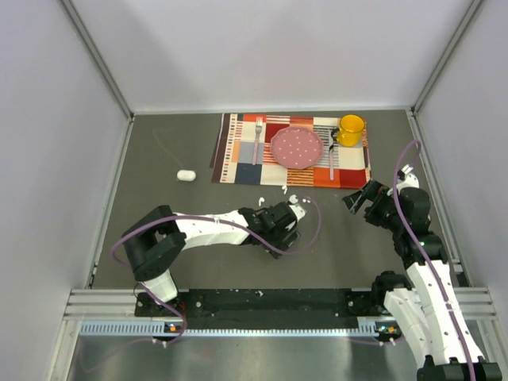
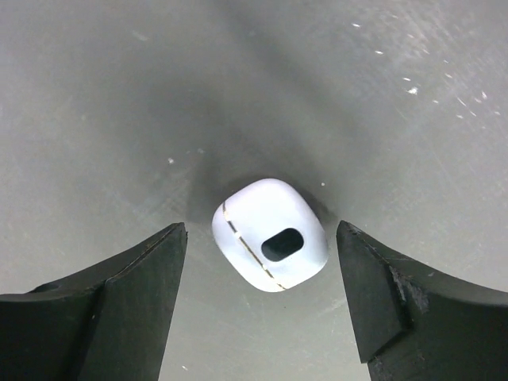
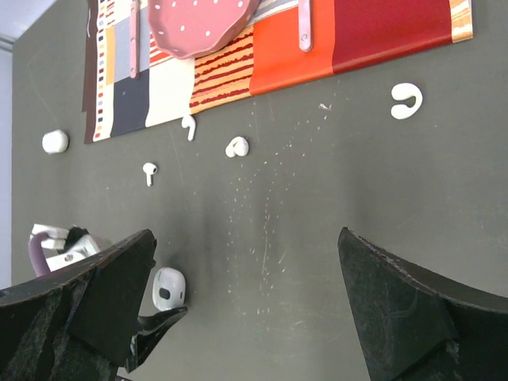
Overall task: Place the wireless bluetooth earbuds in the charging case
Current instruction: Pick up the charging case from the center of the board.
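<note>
1. Top external view: the left end effector (image 1: 295, 214) is reaching low over the middle of the table (image 1: 159, 206), just on the near side of the placemat (image 1: 238, 163). The right end effector (image 1: 359, 198) is hanging off the placemat's near right corner. Tiny white earbuds (image 1: 260, 198) are lying loose between the placemat's near edge and the left end effector. A second case (image 1: 186, 175) is lying alone, well to the left. A plate (image 1: 297, 147), fork (image 1: 258, 139), spoon (image 1: 332, 155) and cup (image 1: 351, 127) are sitting on the placemat.
2. Left wrist view: the charging case (image 2: 270, 234) is resting on the table between the fingers, showing its lid seam and a dark oval opening. The jaws are standing apart with a gap on each side, gripping nothing.
3. Right wrist view: the right fingers are spreading wide and carrying nothing. Two stemmed buds and one rounded bud are lying near the placemat edge, well apart from the charging case. A hook-shaped piece (image 3: 406, 100) is lying further right; whether it is an earbud cannot be told.
4. Handling, as judged: the case is looking hard, light, smooth and rounded, so it is likely to slip or spin. Gripping squarely across its flatter sides, below the seam, is advisable. The buds are appearing rigid, glossy and very light, so pinching by the stem, gently, is preferable.
</note>
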